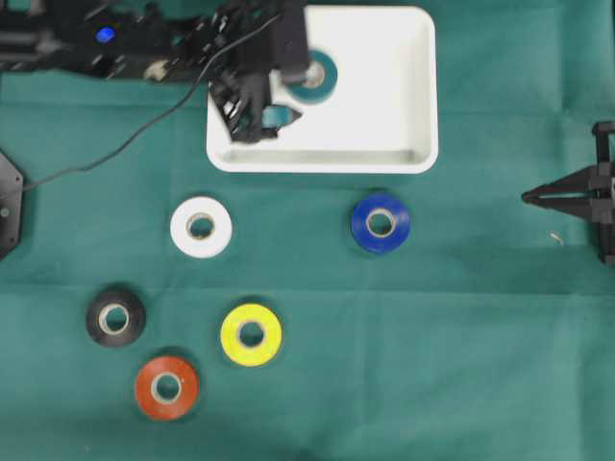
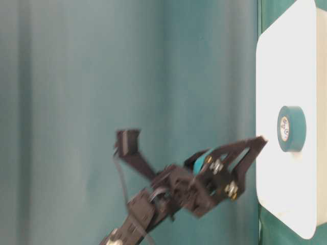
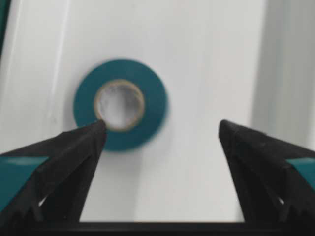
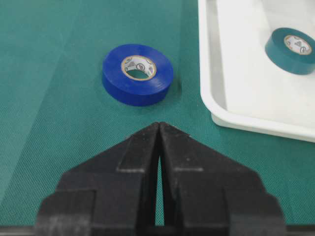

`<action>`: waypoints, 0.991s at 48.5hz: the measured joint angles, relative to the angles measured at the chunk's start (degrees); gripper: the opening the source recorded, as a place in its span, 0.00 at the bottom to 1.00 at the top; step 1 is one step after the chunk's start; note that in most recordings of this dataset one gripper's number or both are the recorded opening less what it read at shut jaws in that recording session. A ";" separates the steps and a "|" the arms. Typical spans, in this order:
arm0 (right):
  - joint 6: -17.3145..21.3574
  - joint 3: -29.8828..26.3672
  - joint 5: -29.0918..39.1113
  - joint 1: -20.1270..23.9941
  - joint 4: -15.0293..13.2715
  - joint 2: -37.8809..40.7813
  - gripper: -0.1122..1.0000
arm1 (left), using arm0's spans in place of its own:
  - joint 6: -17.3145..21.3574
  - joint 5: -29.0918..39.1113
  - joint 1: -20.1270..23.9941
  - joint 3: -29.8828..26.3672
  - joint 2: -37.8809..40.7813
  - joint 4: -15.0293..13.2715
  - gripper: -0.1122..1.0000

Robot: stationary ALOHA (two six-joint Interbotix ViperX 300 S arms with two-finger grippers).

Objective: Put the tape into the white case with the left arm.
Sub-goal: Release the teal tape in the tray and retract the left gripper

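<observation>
Spread wide, my left gripper point(image 3: 162, 135) hangs over the white case point(image 1: 413, 86) with nothing between its teal-banded fingers point(image 3: 74, 152). The teal tape point(image 3: 120, 104) lies flat on the case floor, hole facing up, free of both fingertips. In my wrist view it sits ahead of the jaws and off to the left-hand side, its near edge just past the left fingertip, while the right fingertip stands well apart from it. Being a ring lying flat, it has no long axis to line up with. My reading is that this roll is delivered, and the coming move turns on drawing the jaws back without brushing it.

My right gripper point(image 4: 158, 130) rests pressed together over the green cloth point(image 1: 461, 317), empty, far from the case, with the blue tape point(image 4: 138, 73) just ahead of it.
</observation>
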 measured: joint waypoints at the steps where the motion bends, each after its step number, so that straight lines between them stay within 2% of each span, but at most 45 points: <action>1: 0.00 0.00 0.00 0.09 0.00 -0.09 0.02 | 0.09 -0.09 -0.18 0.53 -0.70 0.00 0.99; 27: 0.00 0.00 0.00 0.00 0.00 -0.09 0.02 | -2.55 0.00 -9.49 11.07 -13.18 -0.09 0.99; 48: 0.00 0.09 0.00 -0.09 0.00 -0.09 0.02 | -2.90 -0.18 -13.01 19.86 -23.55 -0.09 0.99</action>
